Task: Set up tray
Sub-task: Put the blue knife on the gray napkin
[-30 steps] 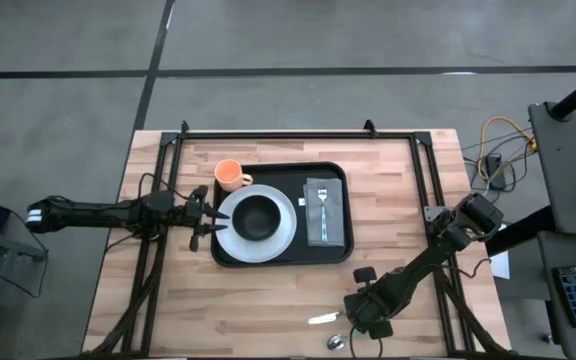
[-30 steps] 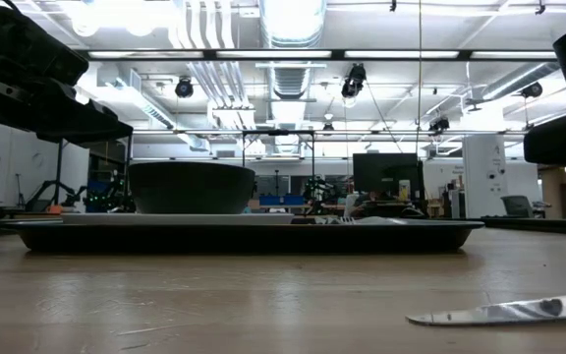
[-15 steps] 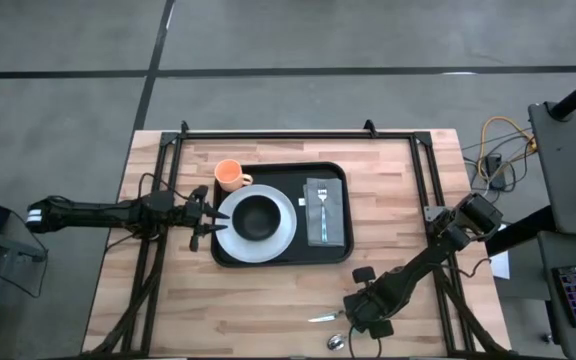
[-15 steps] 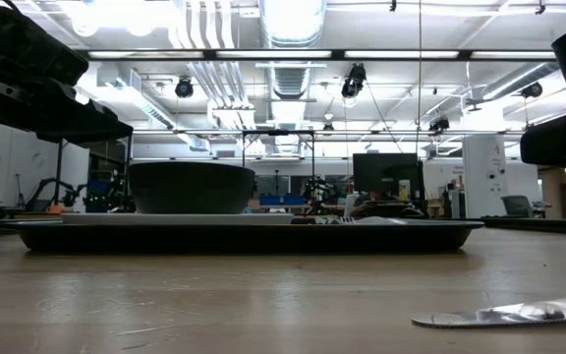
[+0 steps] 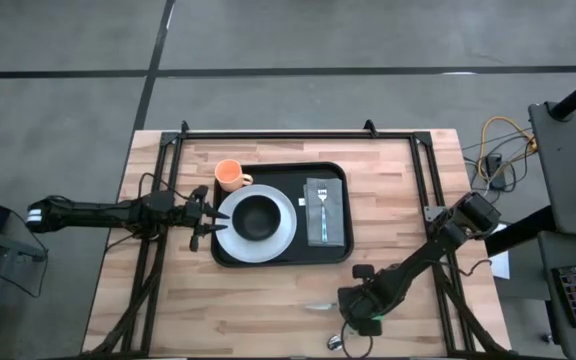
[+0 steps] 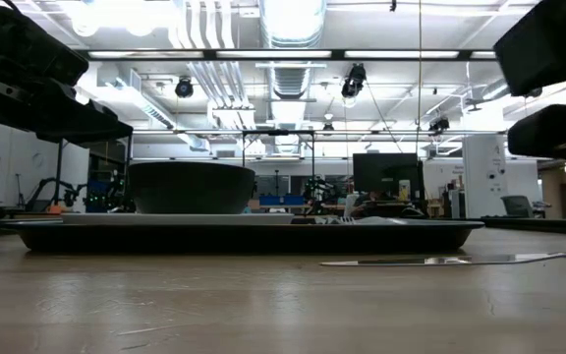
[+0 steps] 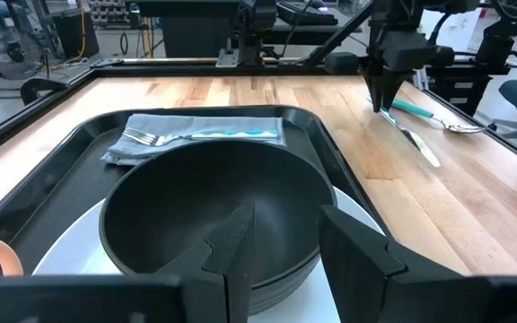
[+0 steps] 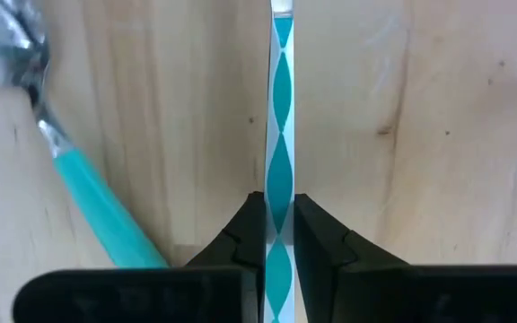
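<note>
The black tray (image 5: 280,261) holds a white plate (image 5: 280,238) with a black bowl (image 5: 258,216), a grey napkin (image 5: 326,225) with a fork on it, and an orange cup (image 5: 229,175). My right gripper (image 5: 350,305) stands near the table's front edge, pointing down, shut on a knife (image 5: 320,307) with a teal-and-white handle. A teal-handled spoon (image 8: 88,193) lies beside it on the wood. My left gripper (image 5: 206,215) waits open at the tray's left rim, its fingers (image 7: 353,251) apart in front of the bowl. My right gripper pinches the knife's patterned handle (image 8: 279,193) between its two fingers, coming from above and pointing down. The fingers lie across the handle. The knife sits about level, its blade (image 6: 401,262) pointing toward the table's left edge, and looks raised slightly off the wood.
Bare wood lies between the tray's near rim and the table's front edge. The spoon's bowl (image 5: 338,342) sits at the very front edge, just near of my right gripper. Black frame rails (image 5: 164,200) run along the table's left, right and far sides.
My right gripper has moved a little up and toward the tray, rolling about its own axis. The knife has come with it: in the low view it has gone from lying low at the right to a level line higher up, with the blade swung toward the left edge.
</note>
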